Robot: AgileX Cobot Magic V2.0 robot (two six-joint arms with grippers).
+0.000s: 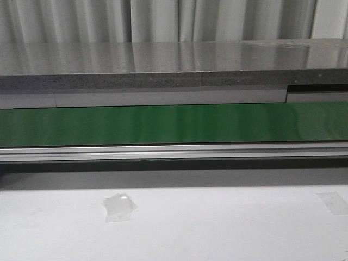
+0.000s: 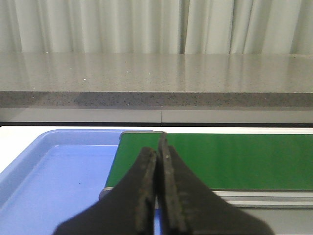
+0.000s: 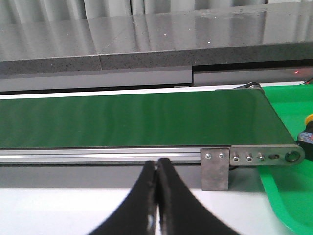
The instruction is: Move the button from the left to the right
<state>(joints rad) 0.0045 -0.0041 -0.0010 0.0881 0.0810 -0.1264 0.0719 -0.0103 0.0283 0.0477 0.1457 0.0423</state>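
A small thing with a yellow top and a black body, which looks like the button (image 3: 307,131), lies in the green tray (image 3: 286,191) past the belt's end. It shows only in the right wrist view and the frame edge cuts it off. My right gripper (image 3: 157,164) is shut and empty. It hangs over the white table in front of the conveyor rail, well to the side of the button. My left gripper (image 2: 158,147) is shut and empty, over the seam between the blue tray (image 2: 58,176) and the green belt (image 2: 234,161). No button shows in the blue tray. Neither gripper shows in the front view.
The green conveyor belt (image 1: 174,124) runs across the front view behind a silvery rail (image 1: 174,152), with a grey stone counter (image 1: 174,65) and curtains behind. Two patches of clear tape, one left (image 1: 119,206) and one right (image 1: 333,202), lie on the white table. A metal bracket (image 3: 215,169) caps the belt's end.
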